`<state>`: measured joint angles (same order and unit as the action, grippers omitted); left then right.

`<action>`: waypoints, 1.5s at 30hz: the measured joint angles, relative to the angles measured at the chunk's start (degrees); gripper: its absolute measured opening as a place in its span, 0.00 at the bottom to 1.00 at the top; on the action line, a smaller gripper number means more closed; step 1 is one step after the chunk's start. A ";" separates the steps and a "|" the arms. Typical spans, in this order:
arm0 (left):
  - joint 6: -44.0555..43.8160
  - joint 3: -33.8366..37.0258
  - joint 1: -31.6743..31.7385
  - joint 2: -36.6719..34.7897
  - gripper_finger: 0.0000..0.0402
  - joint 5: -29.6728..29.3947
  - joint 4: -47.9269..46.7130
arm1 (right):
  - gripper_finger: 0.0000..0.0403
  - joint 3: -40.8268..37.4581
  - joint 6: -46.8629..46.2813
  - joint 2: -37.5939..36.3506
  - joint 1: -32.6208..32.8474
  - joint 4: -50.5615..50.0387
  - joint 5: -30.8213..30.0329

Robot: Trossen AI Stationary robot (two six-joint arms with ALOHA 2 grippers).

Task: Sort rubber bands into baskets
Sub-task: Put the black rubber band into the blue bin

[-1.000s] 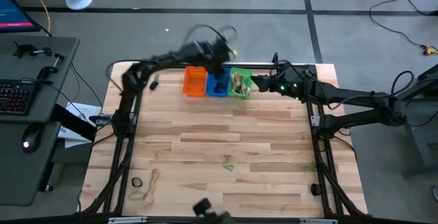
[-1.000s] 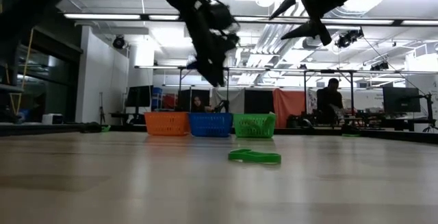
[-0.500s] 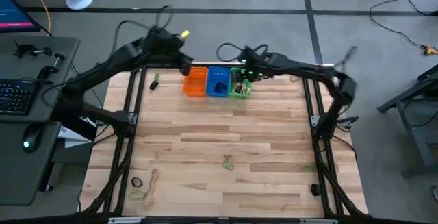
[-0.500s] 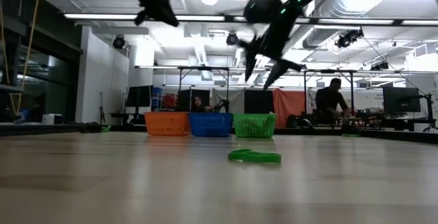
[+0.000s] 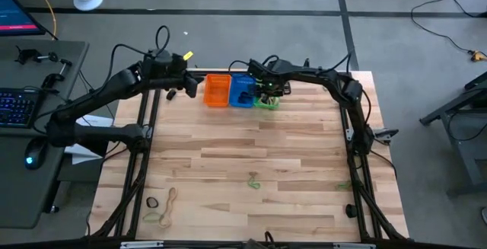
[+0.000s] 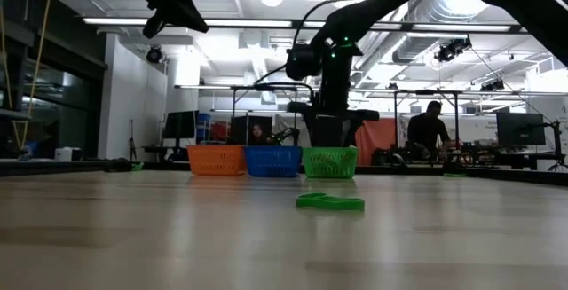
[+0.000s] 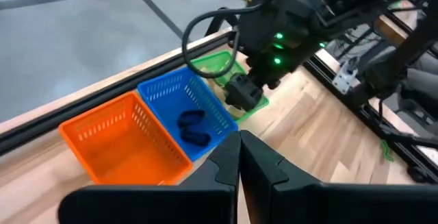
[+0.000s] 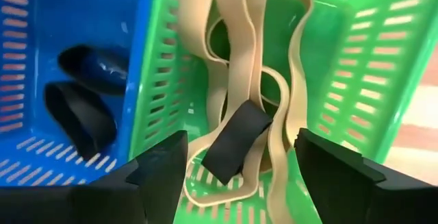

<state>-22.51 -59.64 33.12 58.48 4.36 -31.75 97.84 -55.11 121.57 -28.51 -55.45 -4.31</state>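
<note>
The right gripper [image 8: 236,159] hangs wide open and empty in the green basket [image 5: 266,101], straddling a black band [image 8: 236,142] lying on tan bands [image 8: 233,66]. The band's long axis points about one o'clock, dead between the fingers. The left gripper [image 7: 239,157], shut and empty, waits beside the orange basket [image 5: 217,90]; the right arm is nearer.

Legible text, labels, brands, numbers, signs: none found. The baskets [image 5: 240,91], the bench [image 5: 251,150] and both arms carry no readable marking in any view. The monitor [image 5: 17,9] left of the bench shows only coloured areas, nothing that can be read.
</note>
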 joint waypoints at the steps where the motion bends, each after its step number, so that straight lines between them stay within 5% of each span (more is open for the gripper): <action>1: 0.51 0.02 0.00 -0.02 0.00 0.21 0.04 | 0.64 0.00 -0.89 0.16 0.00 0.01 0.02; 7: 3.34 0.02 0.00 -0.04 0.00 0.52 0.07 | 0.61 -0.02 -6.36 0.29 0.00 0.82 0.03; 19: 5.78 0.02 0.00 -0.04 0.00 2.03 0.02 | 0.30 -0.09 -10.51 0.44 0.11 1.95 0.02; 27: 5.86 0.02 0.00 -0.04 0.00 2.21 -0.24 | 0.23 -0.15 -11.97 2.25 0.02 1.22 0.50; 37: 6.19 0.02 0.24 -0.04 0.00 2.21 -0.42 | 0.21 -0.15 -10.48 2.30 0.00 1.57 -1.01; 45: 6.15 0.01 0.24 -0.04 0.00 2.21 -0.13 | 0.02 -0.15 -5.50 2.30 0.00 1.30 -1.04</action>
<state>-16.36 -59.62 33.36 58.43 6.57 -31.87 97.69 -60.61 123.87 -28.51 -54.14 -5.36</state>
